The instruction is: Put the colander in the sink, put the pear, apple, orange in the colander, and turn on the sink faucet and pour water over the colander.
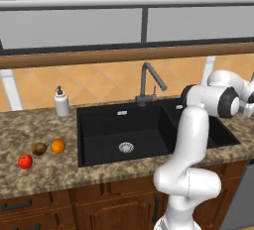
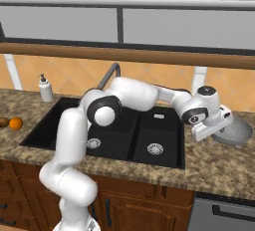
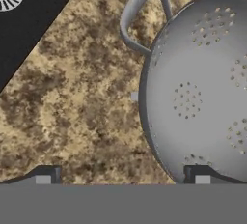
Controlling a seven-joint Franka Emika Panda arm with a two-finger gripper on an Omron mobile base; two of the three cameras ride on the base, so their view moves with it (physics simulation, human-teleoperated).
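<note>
Nearest to you in the hand view, the gripper (image 3: 123,175) has its two dark tips spread as wide as they go, with nothing between them but bare speckled counter (image 3: 72,102). The right tip sits just at the rim of the colander (image 3: 200,88); you cannot tell from here whether it touches. The colander stands on the counter to the right of the sink, its perforated bowl holding nothing, one loop handle (image 3: 140,10) pointing toward the sink corner.

From the right base view you see the hand (image 2: 211,120) reaching down beside the colander (image 2: 234,131), which rests on the granite well clear of the black sink (image 2: 60,120). Both basins hold only their silver drains: one in the smaller basin (image 2: 155,149), one in the larger (image 2: 93,143).

In the left base view, the larger basin (image 1: 99,140) is likewise bare apart from its drain (image 1: 126,147). On the counter left of the sink lie the apple (image 1: 25,161), the pear (image 1: 39,148) and the orange (image 1: 58,146), pear and orange just beside each other, apple near them toward the front edge.

Farther back, the sink faucet (image 1: 149,83) stands behind the basins, with a white soap dispenser (image 1: 61,102) to its left.
</note>
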